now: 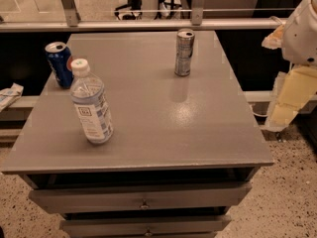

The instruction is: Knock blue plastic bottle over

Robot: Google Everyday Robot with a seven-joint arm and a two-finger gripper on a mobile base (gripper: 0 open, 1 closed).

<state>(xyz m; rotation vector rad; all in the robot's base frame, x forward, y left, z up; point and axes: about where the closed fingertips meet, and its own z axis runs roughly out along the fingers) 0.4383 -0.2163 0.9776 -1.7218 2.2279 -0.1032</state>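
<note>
Bottle placement first: you are looking at the blue plastic bottle (91, 105) standing upright on the grey counter (163, 128). It is sitting at about 8 o'clock from the counter's middle, near the left edge and toward the front. Its white cap is sitting on top, and its blue-and-white label is facing you.

At 10 o'clock from the middle you are seeing the dark blue soda can (59, 63) standing right at the left rear edge. It is sitting at the bottle's 11 o'clock, near it but apart from it. At roughly 12 to 1 o'clock the slim silver can (184, 52) is standing upright toward the far edge. It is well apart from the bottle and is throwing a faint reflection on the surface in front of it.

The tool (290, 98) is hanging off the counter at 3 o'clock, beyond the right edge, below the white arm (302, 29) showing in the upper right corner. It is well apart from the bottle, with the counter's whole width lying between them. You are not getting a view that settles whether it is released or clenched, so you cannot tell.

Under the top, at 6 o'clock, two drawers (143, 197) are showing, and the speckled floor (292, 192) is lying to the right of them.
</note>
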